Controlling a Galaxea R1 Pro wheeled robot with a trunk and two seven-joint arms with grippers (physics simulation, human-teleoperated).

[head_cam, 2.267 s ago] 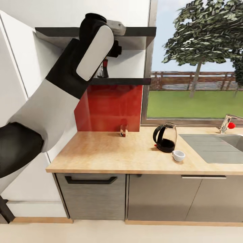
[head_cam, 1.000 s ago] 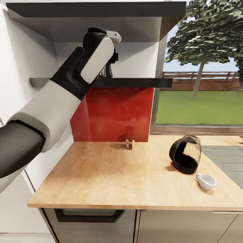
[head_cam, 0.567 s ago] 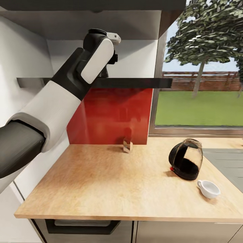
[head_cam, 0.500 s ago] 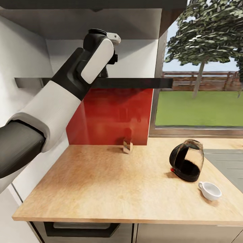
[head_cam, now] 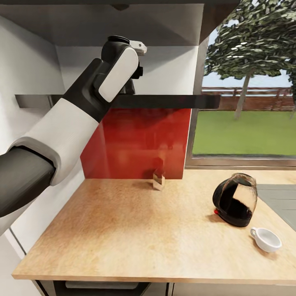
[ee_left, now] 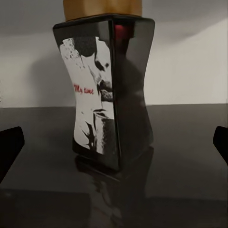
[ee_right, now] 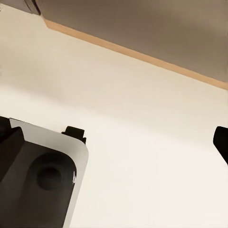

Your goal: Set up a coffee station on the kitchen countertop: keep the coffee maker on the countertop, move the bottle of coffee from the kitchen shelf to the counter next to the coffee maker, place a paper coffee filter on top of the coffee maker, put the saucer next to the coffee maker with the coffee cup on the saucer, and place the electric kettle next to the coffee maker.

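Left claw — raised to the dark kitchen shelf, jaws spread wide, fingertips at either side of the wrist view, gripping nothing. Bottle of coffee — dark waisted jar, yellow lid, white label; stands upright on the shelf between the spread fingertips, apart from both. In the head view the left arm covers most of it.

Desk — pale wood-look worktop below a red backsplash. Electric kettle — dark, glassy, near the right end. Coffee cup — white, just beside the kettle. Small clear container — against the backsplash.

Right claw — jaws apart, empty, over pale floor.
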